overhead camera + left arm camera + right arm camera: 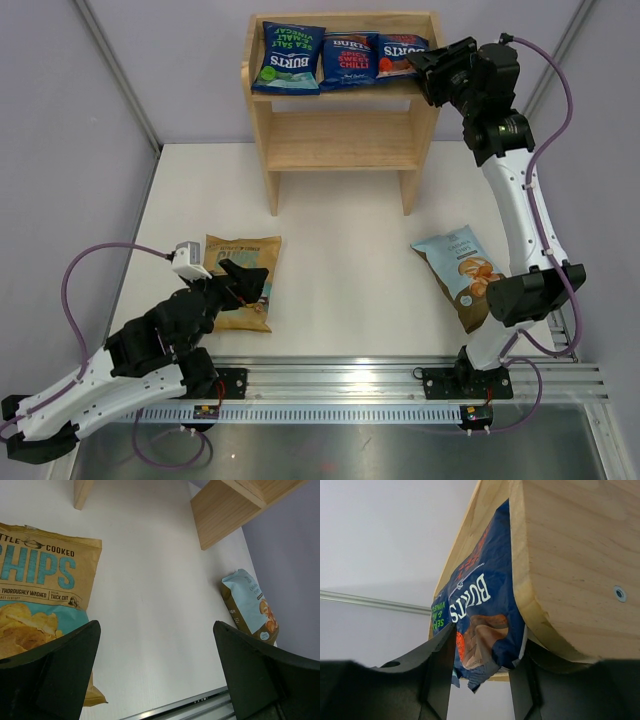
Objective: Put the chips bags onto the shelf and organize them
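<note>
The wooden shelf (pixel 340 140) stands at the back of the table. Three dark-blue Burts bags lie on its top tier: a green-lettered one (pixel 288 57), a red-lettered one (pixel 349 58) and a third (pixel 398 52) at the right end. My right gripper (pixel 428 72) is closing on that third bag's lower edge (pixel 480 620), beside the shelf's side panel (pixel 570 570). The tan CHIPS bag (pixel 240 255) lies flat at front left. My left gripper (pixel 245 285) hovers open over its right edge (pixel 40 575). The light-blue-and-brown bag (pixel 460 270) lies at front right.
The shelf's lower tier (pixel 340 160) holds nothing. The shelf's legs (pixel 225 510) show at the top of the left wrist view, with the light-blue bag (pixel 247 605) at the right. An aluminium rail (pixel 400 385) runs along the table's near edge.
</note>
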### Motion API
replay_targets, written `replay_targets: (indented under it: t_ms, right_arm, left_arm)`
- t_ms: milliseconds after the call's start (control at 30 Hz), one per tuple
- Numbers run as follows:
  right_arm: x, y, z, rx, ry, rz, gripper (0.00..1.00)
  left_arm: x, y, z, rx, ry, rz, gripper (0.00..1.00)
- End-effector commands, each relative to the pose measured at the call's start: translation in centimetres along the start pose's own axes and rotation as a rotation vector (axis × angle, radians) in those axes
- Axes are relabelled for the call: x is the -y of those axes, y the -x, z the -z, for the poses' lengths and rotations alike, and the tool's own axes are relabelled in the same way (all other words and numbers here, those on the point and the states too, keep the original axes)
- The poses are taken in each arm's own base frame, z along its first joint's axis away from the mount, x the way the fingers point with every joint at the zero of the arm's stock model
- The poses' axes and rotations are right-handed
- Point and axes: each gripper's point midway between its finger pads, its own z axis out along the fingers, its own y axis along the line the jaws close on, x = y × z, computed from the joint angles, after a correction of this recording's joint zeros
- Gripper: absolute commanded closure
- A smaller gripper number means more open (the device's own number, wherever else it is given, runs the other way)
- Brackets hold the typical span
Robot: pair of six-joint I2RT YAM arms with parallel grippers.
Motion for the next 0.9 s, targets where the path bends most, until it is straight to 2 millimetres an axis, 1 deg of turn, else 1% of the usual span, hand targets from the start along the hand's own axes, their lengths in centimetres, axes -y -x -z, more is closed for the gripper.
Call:
replay_targets:
  t_ms: [0, 33, 67, 100, 133, 167, 200, 300, 367, 533, 567, 667, 767, 867]
  right_arm:
    - [-1.8, 0.8, 2.2, 0.029, 0.023, -0.013, 0.5]
    - [-1.3, 0.7, 2.1, 0.026, 0.012, -0.013, 0.5]
    - [-1.2, 0.5, 2.3, 0.022, 0.011, -0.016, 0.51]
    - [-1.8, 0.7, 2.8, 0.03, 0.029, -0.017, 0.51]
    - [-1.1, 0.5, 2.7, 0.025, 0.015, -0.023, 0.52]
    - [-1.1, 0.4, 2.8, 0.025, 0.017, -0.028, 0.52]
    - [-1.3, 0.5, 3.1, 0.027, 0.024, -0.03, 0.55]
    - [-0.9, 0.3, 3.1, 0.025, 0.015, -0.04, 0.57]
    - [-0.6, 0.3, 3.0, 0.027, 0.006, -0.049, 0.61]
    - [-0.2, 0.2, 2.5, 0.03, 0.007, -0.058, 0.73]
    - [0.0, 0.1, 2.4, 0.029, 0.003, -0.063, 0.77]
    - [0.2, 0.1, 1.9, 0.025, -0.007, -0.068, 0.84]
    - [1.2, -0.1, 1.1, 0.023, -0.034, -0.081, 0.87]
    - [1.6, 0.0, 0.9, 0.034, -0.048, -0.09, 0.89]
  left_arm:
    - [0.6, 0.9, 0.4, 0.014, -0.023, 0.024, 0.01]
    - [0.7, 0.8, 0.5, 0.012, -0.025, 0.027, 0.01]
    - [0.7, 0.8, 0.5, 0.01, -0.026, 0.027, 0.01]
    - [0.7, 0.8, 0.5, 0.008, -0.026, 0.029, 0.01]
    - [0.7, 0.7, 0.5, 0.006, -0.028, 0.029, 0.01]
    - [0.8, 0.7, 0.5, 0.005, -0.029, 0.029, 0.01]
    - [0.8, 0.7, 0.5, 0.004, -0.03, 0.032, 0.01]
    - [0.8, 0.6, 0.5, -0.001, -0.032, 0.036, 0.01]
    - [0.8, 0.6, 0.6, -0.004, -0.035, 0.039, 0.01]
    - [0.5, 0.7, 0.9, -0.002, -0.033, 0.049, 0.01]
    - [0.5, 0.8, 1.0, 0.001, -0.032, 0.053, 0.01]
    - [0.4, 0.9, 1.2, 0.002, -0.033, 0.059, 0.01]
    - [0.3, 1.0, 1.3, 0.005, -0.033, 0.065, 0.01]
    - [0.3, 1.1, 1.3, 0.005, -0.03, 0.067, 0.01]
